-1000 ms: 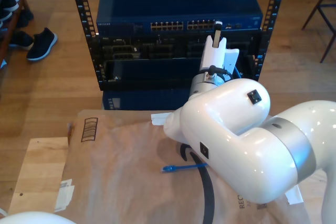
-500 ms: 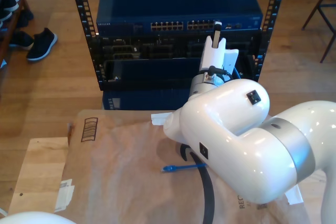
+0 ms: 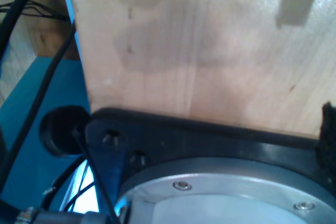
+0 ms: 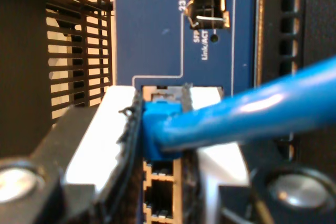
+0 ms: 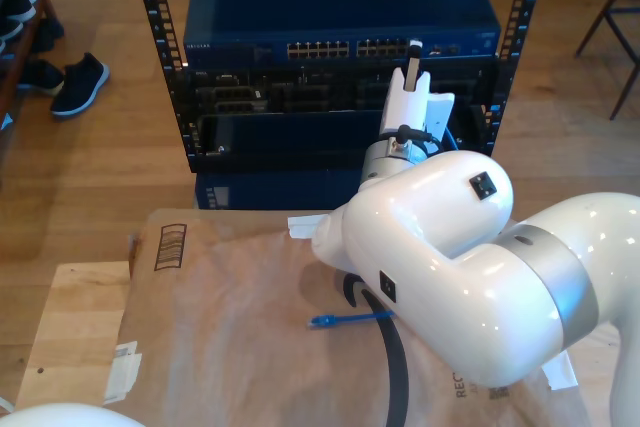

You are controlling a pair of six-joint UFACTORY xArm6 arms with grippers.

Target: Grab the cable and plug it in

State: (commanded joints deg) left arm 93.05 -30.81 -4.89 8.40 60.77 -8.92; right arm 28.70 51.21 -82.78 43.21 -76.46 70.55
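Observation:
The blue cable (image 4: 262, 111) ends in a translucent blue plug (image 4: 156, 129) that my second gripper (image 4: 163, 124) is shut on. One white finger (image 4: 105, 129) presses each side of the plug. The plug sits at the mouth of a port on the blue network switch (image 4: 152, 35); I cannot tell how deep it is. In the exterior view this second gripper (image 5: 413, 55) reaches up to the switch's (image 5: 330, 7) port row on the view's right. The cable's other end (image 5: 338, 320) lies loose on the brown paper (image 5: 230, 327).
A thick black printed line (image 5: 395, 362) curves over the paper under the white arm (image 5: 450, 247). Black rack rails (image 5: 160, 37) frame the switch. Shoes (image 5: 78, 82) lie on the floor at the exterior view's left. The first wrist view looks at a wooden board (image 3: 199, 45) and a black mounting plate (image 3: 157, 135).

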